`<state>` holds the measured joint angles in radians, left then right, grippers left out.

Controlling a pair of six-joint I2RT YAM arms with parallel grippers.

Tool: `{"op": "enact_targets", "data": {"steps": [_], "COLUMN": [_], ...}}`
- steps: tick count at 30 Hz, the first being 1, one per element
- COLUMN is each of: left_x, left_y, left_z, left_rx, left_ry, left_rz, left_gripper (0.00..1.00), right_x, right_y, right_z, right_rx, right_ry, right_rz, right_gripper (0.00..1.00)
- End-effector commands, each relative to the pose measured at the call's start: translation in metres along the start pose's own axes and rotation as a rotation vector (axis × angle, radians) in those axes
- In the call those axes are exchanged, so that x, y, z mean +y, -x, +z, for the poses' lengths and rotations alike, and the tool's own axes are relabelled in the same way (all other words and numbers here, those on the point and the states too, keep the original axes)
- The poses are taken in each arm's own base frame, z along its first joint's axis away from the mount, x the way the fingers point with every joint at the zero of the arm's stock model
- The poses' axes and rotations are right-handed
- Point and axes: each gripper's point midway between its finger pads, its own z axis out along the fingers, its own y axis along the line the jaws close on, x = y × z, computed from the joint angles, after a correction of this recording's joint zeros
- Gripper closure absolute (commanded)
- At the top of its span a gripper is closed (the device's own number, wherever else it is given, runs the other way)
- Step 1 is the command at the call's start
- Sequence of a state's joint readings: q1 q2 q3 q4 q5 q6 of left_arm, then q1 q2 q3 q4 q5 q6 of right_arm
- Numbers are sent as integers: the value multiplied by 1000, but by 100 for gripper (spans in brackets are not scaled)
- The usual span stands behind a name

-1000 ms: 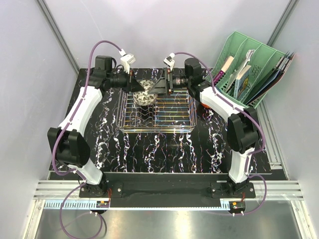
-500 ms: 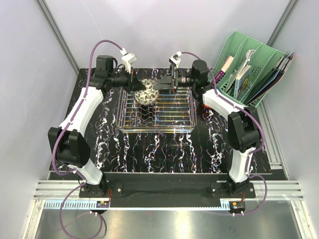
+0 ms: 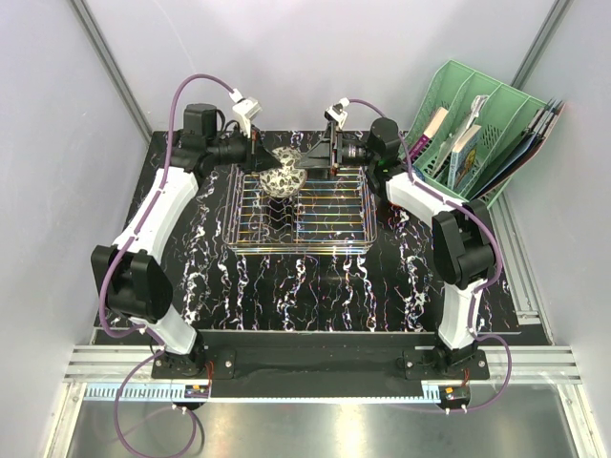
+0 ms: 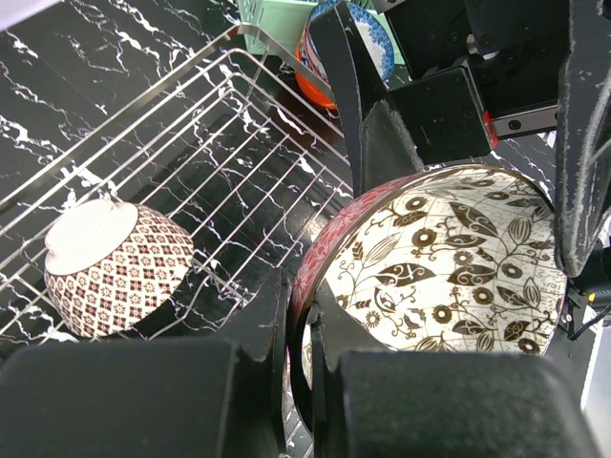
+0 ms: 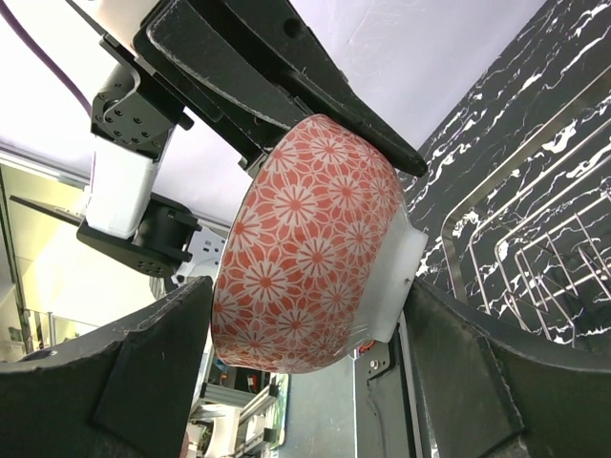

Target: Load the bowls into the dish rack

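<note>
My left gripper (image 4: 301, 296) (image 3: 260, 153) is shut on the rim of a pink-red bowl (image 4: 439, 267) (image 3: 286, 156) with a leaf pattern inside. It holds the bowl on its side above the back edge of the dish rack (image 3: 315, 224) (image 4: 191, 124). My right gripper (image 5: 307, 286) (image 3: 311, 158) is open, its fingers (image 5: 143, 382) straddling this bowl (image 5: 305, 239) from rim to foot. One finger is against the foot and the other is close to the rim. Another patterned bowl (image 4: 110, 253) (image 3: 283, 181) lies upside down in the rack.
A blue-and-white bowl (image 4: 372, 38) stacked on an orange bowl (image 4: 320, 91) sits beyond the rack's right side, behind the right arm. A green file organiser (image 3: 477, 134) with books stands at the back right. Grey walls enclose the black marbled table (image 3: 210, 277).
The right arm has drawn up and back, slightly away from the held bowl, and its jaws have narrowed a little round it. The left gripper has shifted slightly toward the back, keeping the bowl.
</note>
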<state>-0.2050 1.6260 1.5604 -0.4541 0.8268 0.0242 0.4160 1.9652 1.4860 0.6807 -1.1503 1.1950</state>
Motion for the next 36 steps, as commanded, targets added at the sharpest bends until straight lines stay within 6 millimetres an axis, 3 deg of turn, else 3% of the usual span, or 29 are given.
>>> {"op": "enact_targets", "data": {"steps": [1,6,8,9,11,13,14,17,19,22,23,25,26,29,32,33,35,36], "left_x": [-19,-18,-18,-16,-17,-17,-17,-17,-16,-16,-16,-11,-7,8,34,49,58,81], "left_y": [30,27,26,27,27,26,26,27,26,24,24,22,21,13,3,3,-7,-11], "left_z": [-7,-5,-3,-3,-3,-2,-3,-3,-2,-2,-3,-5,-6,-17,-37,-53,-66,-89], "left_rx": [-88,-85,-81,-84,-83,-82,-81,-83,-81,-77,-74,-70,-68,-64,-73,-90,-91,-110], "left_ry": [-32,-29,-30,-27,-28,-30,-27,-22,-24,-22,-17,14,29,71,130,176,209,285], "left_rz": [83,82,79,81,81,81,80,82,79,76,79,84,84,46,-18,-36,-61,-86], "left_gripper": [100,100,100,100,100,100,100,100,99,70,51,32,10,1,1,1,1,1], "right_x": [10,10,10,10,9,8,9,10,11,8,7,2,1,-8,-17,-21,-21,-19], "right_y": [-1,-1,-2,-2,-2,-2,-2,-2,-2,-2,-3,-4,-4,-5,-5,-1,1,11], "right_z": [0,0,-1,-1,0,0,0,0,0,0,-1,-1,-1,-2,-5,-6,-12,-13], "right_rx": [12,8,8,8,2,-2,-2,-3,-1,-1,0,0,0,0,8,-3,9,2], "right_ry": [39,41,40,40,39,36,36,36,38,26,20,-4,-15,-70,-145,-186,-258,-300], "right_rz": [-46,-50,-49,-48,-47,-44,-44,-45,-45,-44,-44,-43,-45,-59,-95,-111,-176,-275], "right_gripper": [13,17,24,29,51,66,81,100,100,100,100,100,100,100,100,100,100,100]}}
